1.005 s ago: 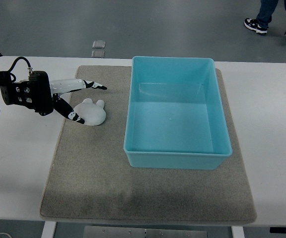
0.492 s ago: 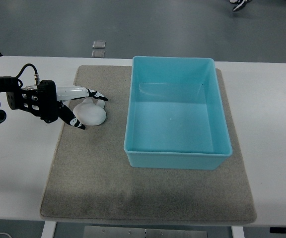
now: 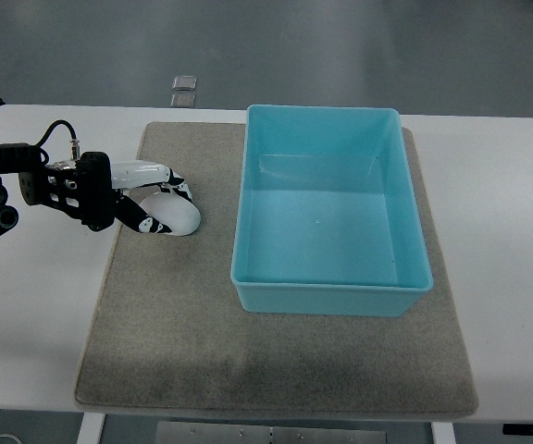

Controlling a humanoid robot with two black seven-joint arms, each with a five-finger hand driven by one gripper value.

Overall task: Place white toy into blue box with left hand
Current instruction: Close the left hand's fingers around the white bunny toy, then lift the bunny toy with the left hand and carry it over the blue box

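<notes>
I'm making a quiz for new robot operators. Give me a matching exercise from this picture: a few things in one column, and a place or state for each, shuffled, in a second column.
Things:
1. white toy
2. blue box
3. left hand
4. grey mat

Places or states:
A. lies on the white table, under the box
B. empty, on the right part of the mat
C. fingers curled around the toy
D. on the mat, left of the box

Pairs: 1-D, 2-B, 3-C, 4-A

White table (image 3: 498, 231), grey mat (image 3: 276, 361) on top.
Mat covering most of the middle; blue box (image 3: 327, 217) on its right half, white toy (image 3: 176, 215) on its upper left part.
</notes>
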